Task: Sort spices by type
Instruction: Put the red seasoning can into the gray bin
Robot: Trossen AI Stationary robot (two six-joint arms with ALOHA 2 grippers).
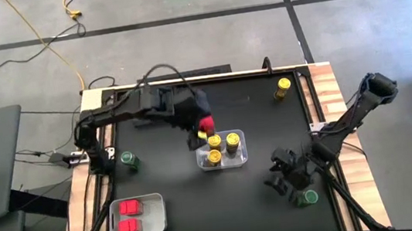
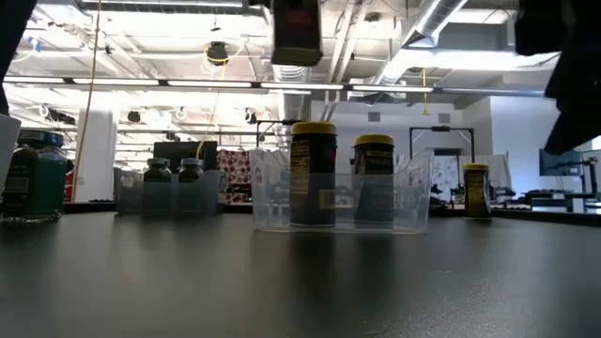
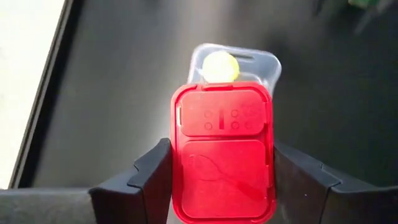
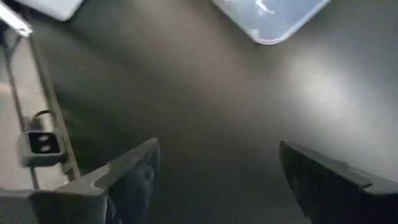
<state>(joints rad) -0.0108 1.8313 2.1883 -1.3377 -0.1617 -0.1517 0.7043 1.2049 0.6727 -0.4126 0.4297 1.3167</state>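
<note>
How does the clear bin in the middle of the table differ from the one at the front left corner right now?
The middle bin holds round yellow-lidded jars; the front-left bin holds two squarish red-topped jars. The left gripper, jaws shut on a red-topped jar, hangs over the middle bin's edge; nothing hangs over the front-left bin. Both are clear, rectangular and upright on the black tabletop.
</note>
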